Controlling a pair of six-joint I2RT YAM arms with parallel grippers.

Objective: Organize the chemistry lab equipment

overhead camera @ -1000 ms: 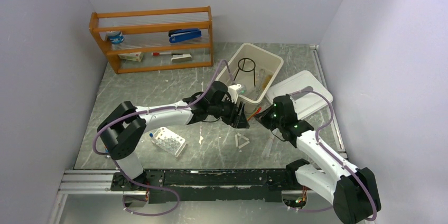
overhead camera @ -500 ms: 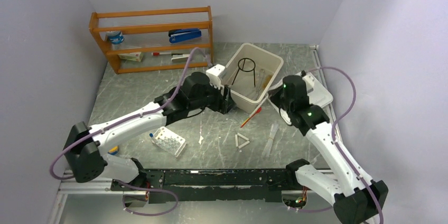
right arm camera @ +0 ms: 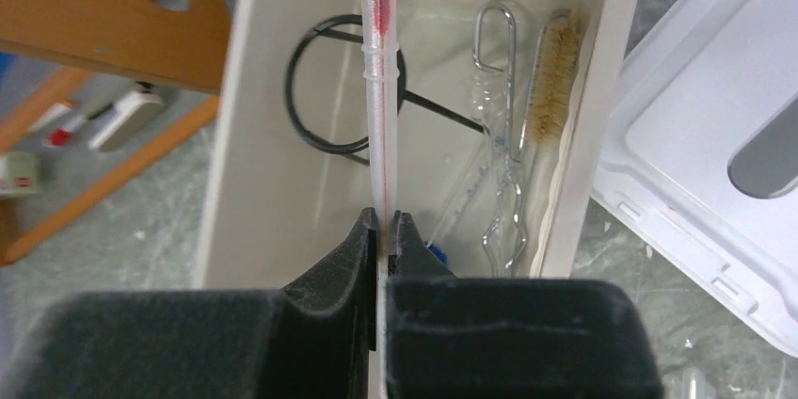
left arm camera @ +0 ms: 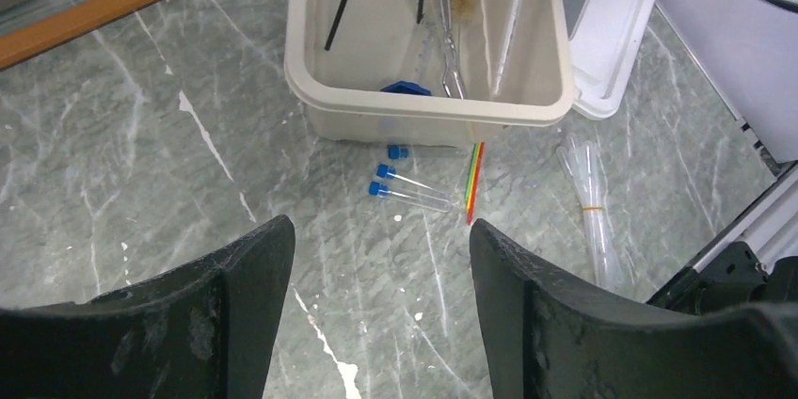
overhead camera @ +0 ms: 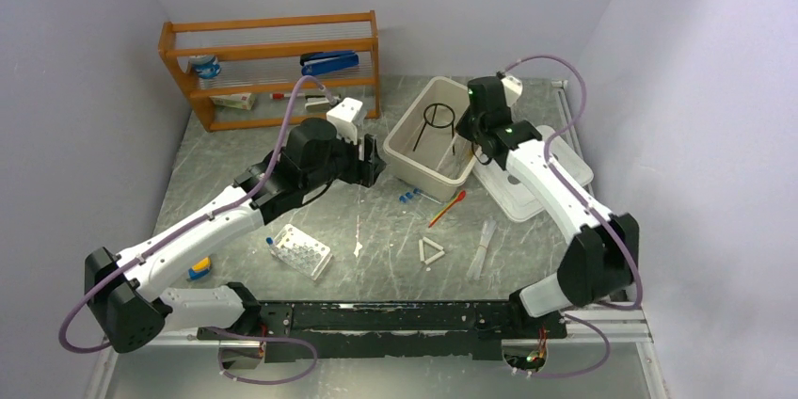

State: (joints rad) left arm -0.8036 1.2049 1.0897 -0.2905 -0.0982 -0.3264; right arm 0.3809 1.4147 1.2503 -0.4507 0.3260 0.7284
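My right gripper (right arm camera: 383,220) is shut on the stem of a clear pipette (right arm camera: 381,88) with red in its bulb, held over the beige bin (overhead camera: 414,168). In the bin lie the black wire tripod (right arm camera: 325,98), metal forceps (right arm camera: 503,135) and bristle brush (right arm camera: 546,79). My left gripper (left arm camera: 381,230) hangs open and empty above the table, left of the bin. Blue-capped vials (left arm camera: 409,194) lie against the bin's near wall, beside a red-and-green stick (left arm camera: 473,178) and a bundle of clear tubes (left arm camera: 588,206). The white triangle (overhead camera: 432,251) and white holed rack (overhead camera: 301,250) rest nearer the arm bases.
A white lid (overhead camera: 546,173) lies right of the bin, under my right arm. The wooden shelf (overhead camera: 273,70) with a blue stapler stands at the back left. A small yellow-and-blue block (overhead camera: 199,270) sits near the left arm's base.
My right arm has swung from the table's middle to above the bin with the pipette in it. My left gripper has drawn back to the left and opened wider, uncovering the vials.
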